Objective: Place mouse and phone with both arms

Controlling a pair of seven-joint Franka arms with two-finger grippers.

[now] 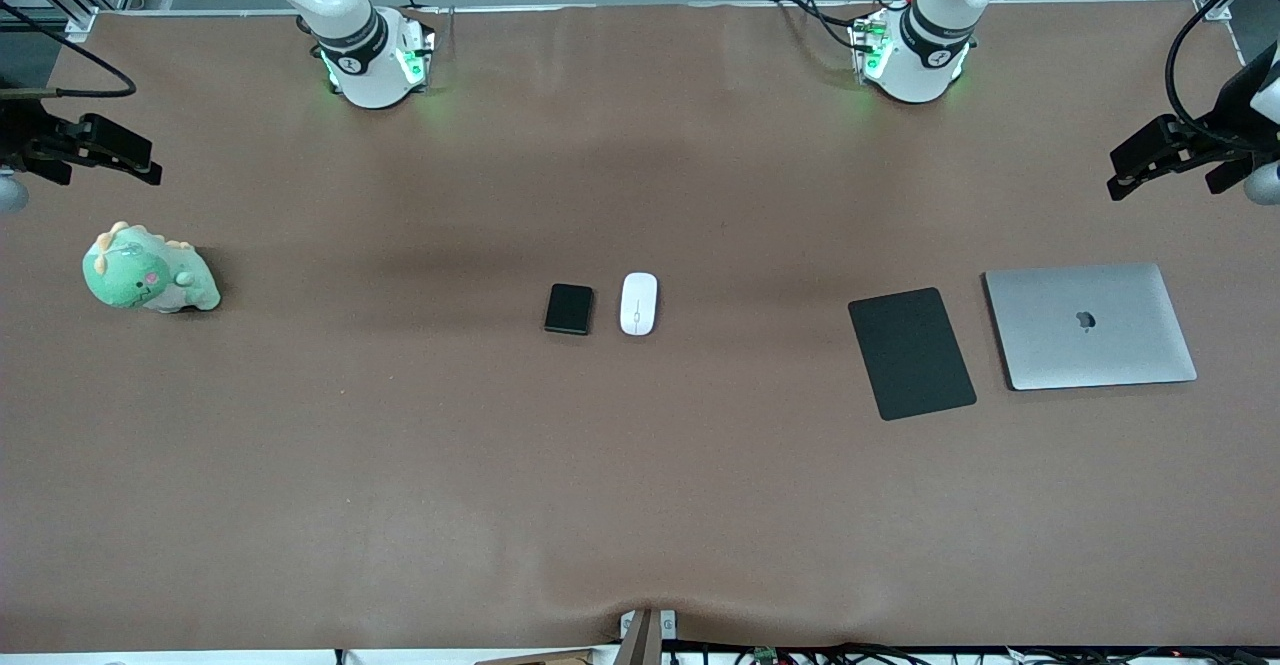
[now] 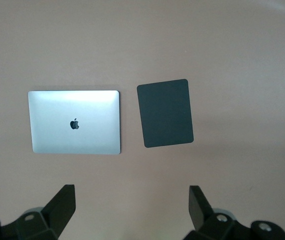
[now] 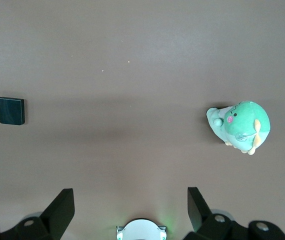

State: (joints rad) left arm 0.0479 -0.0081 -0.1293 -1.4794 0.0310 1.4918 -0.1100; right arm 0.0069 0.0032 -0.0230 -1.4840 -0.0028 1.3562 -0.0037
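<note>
Mouse [image 1: 638, 303] and phone [image 1: 569, 308] are seen lying flat near the middle of the table [image 1: 400, 465], just beside each other but apart, the phone toward the right arm's end and the mouse toward the left arm's end. Neither is touched by a gripper. At about the same depth, toward the left arm's end, a black pad [image 1: 911, 352] is laid beside a closed silver laptop [image 1: 1089, 325], with a narrow gap between them. Toward the right arm's end, well apart from the phone, a green plush toy [image 1: 148, 270] is set on the table.

Farther from the camera, both arms are held raised and drawn out to the table's ends. The left gripper [image 1: 1150, 160] is held over the table edge, above the laptop's end, its fingers [image 2: 61, 204] spread wide and empty. The right gripper [image 1: 115, 153] is held over the toy's end, its fingers [image 3: 60, 207] likewise spread and empty.
</note>
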